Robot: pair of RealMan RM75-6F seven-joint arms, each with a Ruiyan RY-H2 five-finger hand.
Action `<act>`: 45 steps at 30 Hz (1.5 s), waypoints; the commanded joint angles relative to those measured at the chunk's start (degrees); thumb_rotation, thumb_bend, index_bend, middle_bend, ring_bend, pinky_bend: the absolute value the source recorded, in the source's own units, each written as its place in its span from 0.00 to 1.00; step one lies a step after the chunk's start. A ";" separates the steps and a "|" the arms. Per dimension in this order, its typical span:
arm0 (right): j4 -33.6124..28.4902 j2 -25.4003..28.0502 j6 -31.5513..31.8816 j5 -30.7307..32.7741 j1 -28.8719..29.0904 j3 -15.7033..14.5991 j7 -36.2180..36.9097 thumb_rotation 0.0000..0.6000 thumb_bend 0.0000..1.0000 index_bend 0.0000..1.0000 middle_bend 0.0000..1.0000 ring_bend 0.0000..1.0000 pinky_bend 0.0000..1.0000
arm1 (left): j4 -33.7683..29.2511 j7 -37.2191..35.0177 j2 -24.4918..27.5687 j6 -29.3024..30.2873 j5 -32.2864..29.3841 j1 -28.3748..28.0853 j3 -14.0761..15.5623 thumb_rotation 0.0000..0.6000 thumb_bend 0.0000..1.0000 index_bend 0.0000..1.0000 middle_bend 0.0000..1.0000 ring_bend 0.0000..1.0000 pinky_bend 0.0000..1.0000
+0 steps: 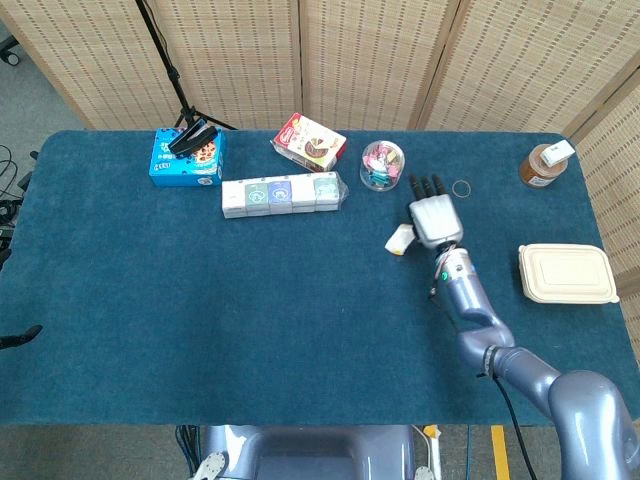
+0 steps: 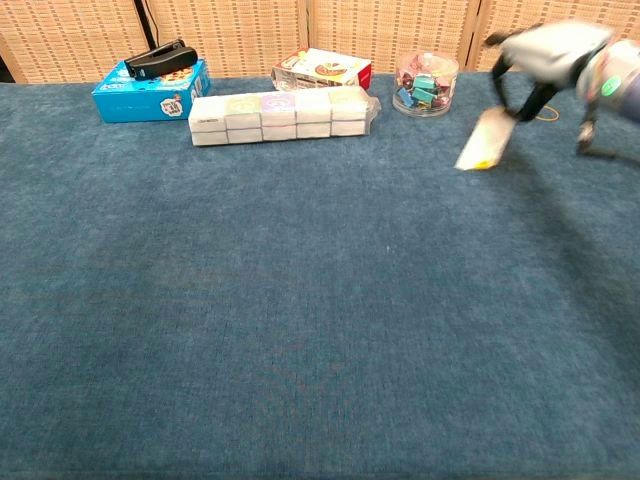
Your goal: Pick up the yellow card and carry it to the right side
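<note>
- A dark blue table (image 1: 200, 320) stands in front of woven screens (image 1: 380, 60).
- Head view: the right hand (image 1: 434, 220) is out over the table, near the jar of clips (image 1: 382, 165) and the little ring (image 1: 461, 188).
- The yellow card (image 1: 400, 239) shows just beside this hand, on its left side. It looks pale from up here.
- I think the hand is taking the card toward the lunch box (image 1: 566, 273) side, since the job is to carry it right.
- Chest view: the right hand (image 2: 550, 55) is blurry, up in the corner. The yellow card (image 2: 484, 140) hangs tilted below its fingers (image 2: 502, 85), lifted off the table. The fingers bend down and pinch the top of the card.
- The card hangs because only its top edge is held.
- The blue box (image 2: 150, 88) and the row of packs (image 2: 283, 116) sit far off on the left, out of the way.
- The left hand just pokes in at the left edge of the head view.
</note>
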 commanded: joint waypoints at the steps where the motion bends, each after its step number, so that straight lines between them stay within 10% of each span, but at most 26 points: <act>1: 0.39 2.92 0.37 1.17 -0.42 1.38 -1.05 1.00 0.65 0.64 0.00 0.00 0.00 | -0.07 -0.20 0.05 0.18 0.14 0.08 -0.01 1.00 0.00 0.00 0.00 0.00 0.00; 18: -23.73 17.96 19.42 -9.87 -9.89 0.65 9.65 1.00 0.61 0.50 0.00 0.00 0.00 | 0.27 -2.44 0.61 1.19 3.69 1.06 1.29 1.00 0.00 0.00 0.00 0.00 0.00; 25: -32.76 23.83 27.11 -15.03 -15.80 -2.17 11.74 1.00 0.01 0.13 0.00 0.00 0.00 | 0.37 -3.69 0.75 2.66 5.47 2.14 2.03 1.00 0.00 0.00 0.00 0.00 0.00; 45: -48.21 32.23 39.68 -18.01 -34.26 -11.01 12.46 1.00 0.00 0.00 0.00 0.00 0.00 | 2.19 -6.28 0.22 8.25 10.88 5.72 3.99 1.00 0.00 0.00 0.00 0.00 0.00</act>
